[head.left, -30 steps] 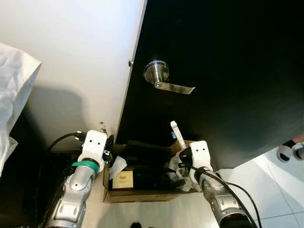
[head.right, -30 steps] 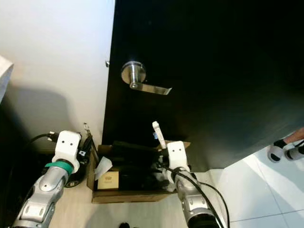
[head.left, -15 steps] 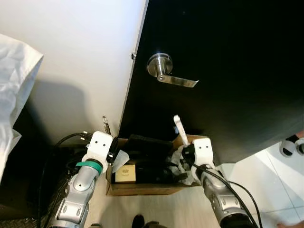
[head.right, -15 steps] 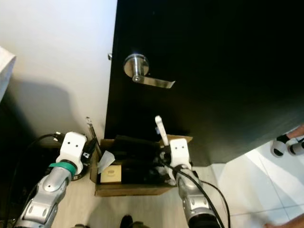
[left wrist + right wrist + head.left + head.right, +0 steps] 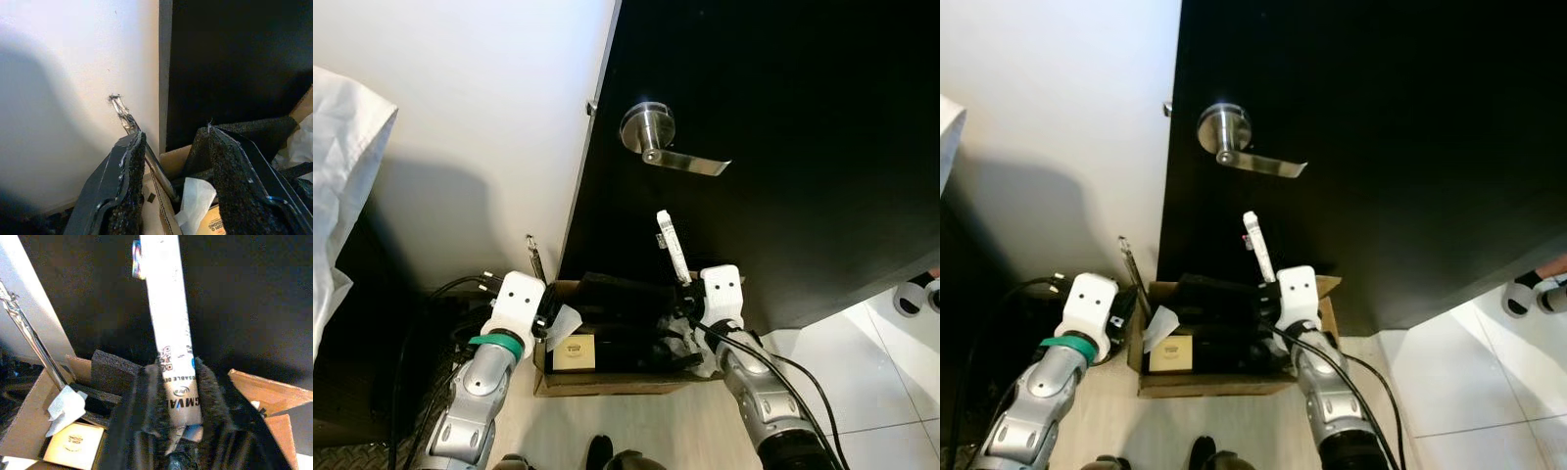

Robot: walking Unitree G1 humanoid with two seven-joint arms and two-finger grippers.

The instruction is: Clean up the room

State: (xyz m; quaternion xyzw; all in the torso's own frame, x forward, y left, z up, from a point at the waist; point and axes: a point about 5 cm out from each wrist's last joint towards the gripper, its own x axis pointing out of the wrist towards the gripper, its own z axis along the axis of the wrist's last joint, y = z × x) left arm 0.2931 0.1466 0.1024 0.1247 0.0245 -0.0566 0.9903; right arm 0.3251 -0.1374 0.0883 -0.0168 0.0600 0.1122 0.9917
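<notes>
Right gripper (image 5: 171, 382) had its fingers clamped on a white tube (image 5: 166, 318), held upright above the cardboard box (image 5: 607, 384) by the black door (image 5: 783, 117). Left gripper (image 5: 173, 166) hovered parted at the box's left edge.

Right gripper (image 5: 172, 382), clamped on white tube (image 5: 670, 245), has lifted and drifted left over cardboard box (image 5: 607, 382); tube now stands higher against black door (image 5: 783, 117). Left gripper (image 5: 171, 161) edged closer to the box's left wall.
</notes>
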